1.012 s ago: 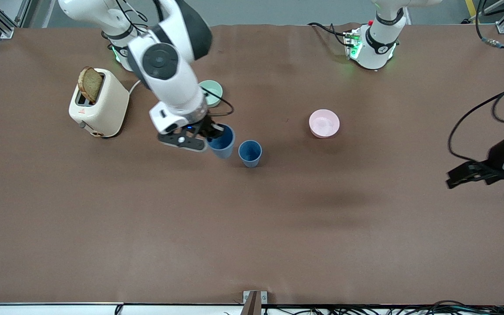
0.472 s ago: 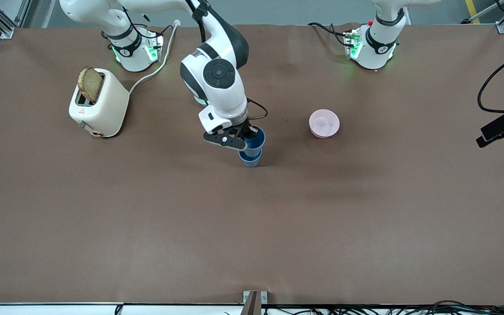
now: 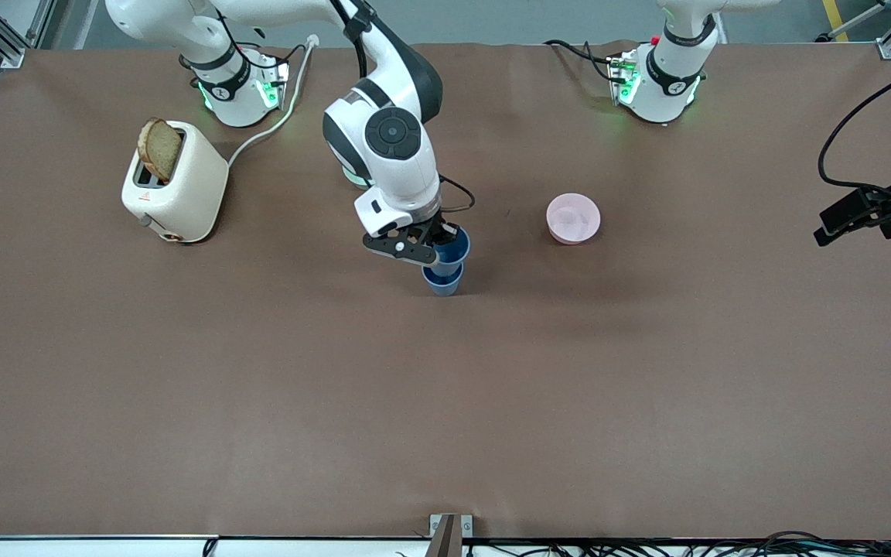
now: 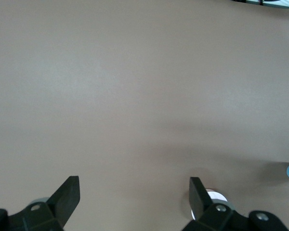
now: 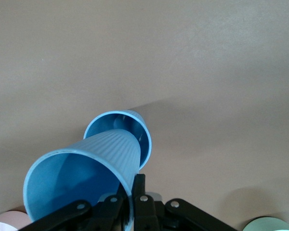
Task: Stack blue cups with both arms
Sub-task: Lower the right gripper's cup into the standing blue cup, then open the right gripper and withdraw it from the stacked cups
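Note:
My right gripper (image 3: 439, 241) is shut on the rim of one blue cup (image 3: 453, 247), one finger inside and one outside. It holds that cup upright, its base lowered into the mouth of the second blue cup (image 3: 442, 281), which stands on the table mid-way between the arms. In the right wrist view the held cup (image 5: 82, 178) sits partly inside the standing cup (image 5: 130, 126), with my right gripper (image 5: 133, 195) clamped on its wall. My left gripper (image 3: 851, 219) is open and empty, up over the left arm's end of the table; in the left wrist view it (image 4: 134, 190) shows mostly bare table, with a bit of the pink bowl and of a blue cup.
A pink bowl (image 3: 573, 218) sits toward the left arm's end from the cups. A pale green bowl (image 3: 354, 178) is mostly hidden by the right arm. A cream toaster (image 3: 175, 182) with a bread slice stands toward the right arm's end.
My right gripper carried the held cup sideways from beside the standing cup to over it, then lowered slightly into it. My left gripper rose and drew back toward the table's end.

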Available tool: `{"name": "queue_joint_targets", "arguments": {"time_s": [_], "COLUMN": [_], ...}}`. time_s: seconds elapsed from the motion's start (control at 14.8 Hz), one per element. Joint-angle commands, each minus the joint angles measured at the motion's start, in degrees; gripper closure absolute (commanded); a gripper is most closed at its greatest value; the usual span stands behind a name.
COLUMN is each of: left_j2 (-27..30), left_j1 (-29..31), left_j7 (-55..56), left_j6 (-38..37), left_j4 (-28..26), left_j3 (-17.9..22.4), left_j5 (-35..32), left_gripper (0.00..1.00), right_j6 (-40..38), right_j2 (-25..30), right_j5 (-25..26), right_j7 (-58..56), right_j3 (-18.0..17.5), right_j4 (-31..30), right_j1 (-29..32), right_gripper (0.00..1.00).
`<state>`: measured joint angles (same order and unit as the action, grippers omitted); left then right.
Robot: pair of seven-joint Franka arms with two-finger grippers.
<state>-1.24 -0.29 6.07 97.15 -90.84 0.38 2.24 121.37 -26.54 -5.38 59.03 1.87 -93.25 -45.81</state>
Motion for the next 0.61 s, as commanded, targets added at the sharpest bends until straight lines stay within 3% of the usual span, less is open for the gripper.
{"name": "queue_joint_targets", "arguments": {"time_s": [0.0, 0.2, 0.4, 0.54], "left_j2": [-0.1, -1.0, -1.0, -0.8], "left_j1": [-0.6, -0.7, -1.0, -2.6], "left_j7": [0.0, -0.1, 0.0, 0.3], "left_j6": [0.7, -0.6, -0.6, -0.6], "left_j4": [1.3, 2.8, 2.7, 2.3], "left_j3": [0.0, -0.1, 0.1, 0.5], "left_j5": [-0.2, -0.2, -0.1, -0.1], "left_gripper": [0.0, 0.0, 0.0, 0.0], "right_j6": [-0.2, -2.2, -8.2, -8.8], "right_j2": [0.4, 2.7, 8.1, 12.8], "right_j5": [0.2, 0.5, 4.8, 5.4], "right_j7": [0.8, -0.7, -5.4, -11.5], "right_j3": [0.8, 1.0, 1.1, 1.1], "right_j4": [-0.4, -0.3, -0.6, -4.4], "right_j1": [0.0, 2.4, 9.0, 14.6], "right_gripper": [0.01, 0.0, 0.0, 0.0]}}
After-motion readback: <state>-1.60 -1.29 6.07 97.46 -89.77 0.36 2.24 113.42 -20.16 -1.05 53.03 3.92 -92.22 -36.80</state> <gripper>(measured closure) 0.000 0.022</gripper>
